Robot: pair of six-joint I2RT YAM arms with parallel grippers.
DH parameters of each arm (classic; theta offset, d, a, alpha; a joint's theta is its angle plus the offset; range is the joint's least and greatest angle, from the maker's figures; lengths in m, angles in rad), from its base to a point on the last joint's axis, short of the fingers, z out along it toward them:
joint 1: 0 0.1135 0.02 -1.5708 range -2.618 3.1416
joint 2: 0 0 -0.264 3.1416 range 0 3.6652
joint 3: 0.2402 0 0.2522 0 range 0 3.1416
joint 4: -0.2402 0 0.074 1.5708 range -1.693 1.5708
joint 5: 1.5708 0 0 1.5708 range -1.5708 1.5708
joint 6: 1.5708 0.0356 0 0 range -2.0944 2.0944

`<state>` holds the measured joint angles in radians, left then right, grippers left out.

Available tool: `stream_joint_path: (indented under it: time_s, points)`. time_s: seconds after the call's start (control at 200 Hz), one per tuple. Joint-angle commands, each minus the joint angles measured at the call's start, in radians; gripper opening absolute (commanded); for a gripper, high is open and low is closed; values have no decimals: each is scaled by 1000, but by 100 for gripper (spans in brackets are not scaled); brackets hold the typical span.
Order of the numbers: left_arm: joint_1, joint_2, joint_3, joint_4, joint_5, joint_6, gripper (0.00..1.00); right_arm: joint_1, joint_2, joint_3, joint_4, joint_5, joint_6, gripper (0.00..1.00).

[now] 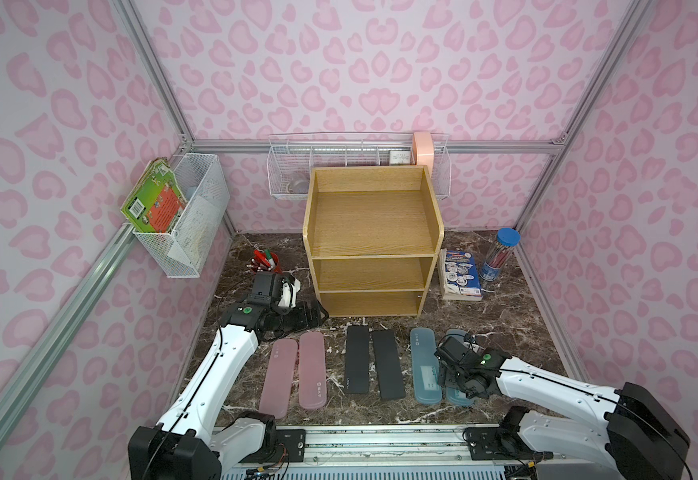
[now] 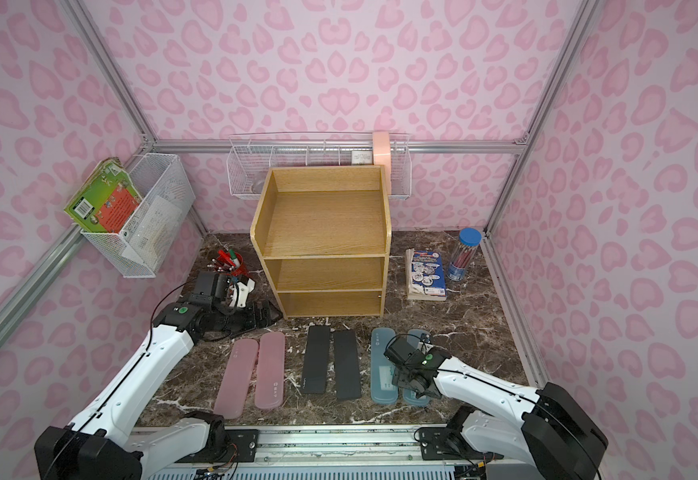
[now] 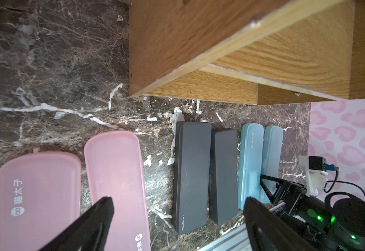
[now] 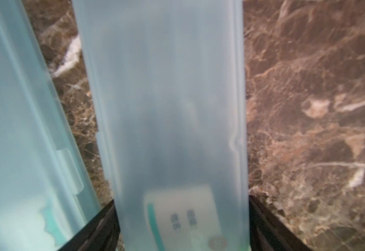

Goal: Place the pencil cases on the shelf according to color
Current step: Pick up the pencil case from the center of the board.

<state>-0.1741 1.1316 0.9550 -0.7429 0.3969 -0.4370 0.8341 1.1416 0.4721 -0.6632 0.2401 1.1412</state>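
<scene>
Lying flat on the surface (image 1: 513,328), six pencil cases (image 2: 316,359) are sitting in one row just near of the shelf (image 1: 374,216). Long axes are all running near-to-far, roughly parallel, far ends toward the shelf. Counting left to right:
- two pink: left pink case (image 1: 277,376), right pink case (image 1: 312,372)
- two black: left black case (image 1: 357,359), right black case (image 1: 388,365)
- two blue: left blue case (image 1: 425,365), right blue case (image 4: 166,97)

Right pincer (image 4: 181,198) is straddling the right blue case, fingers (image 4: 264,223) hugging both long edges; can't tell whether it's clamping. Left pincer (image 3: 179,200) is hovering spread wide, gripping nothing, by the shelf's near-left corner.
</scene>
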Motion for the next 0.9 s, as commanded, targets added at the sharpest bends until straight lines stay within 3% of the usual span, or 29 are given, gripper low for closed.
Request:
stream_joint_path:
  time_s: [0.0, 0.425, 0.895]
  points:
    - [1, 2, 7, -7, -10, 11, 98, 15, 10, -9, 6, -34, 16, 81]
    - [1, -16, 11, -30, -46, 24, 98, 95, -58, 54, -60, 4, 31, 55]
    - [2, -19, 18, -55, -80, 32, 98, 208, -145, 183, -204, 59, 77, 50]
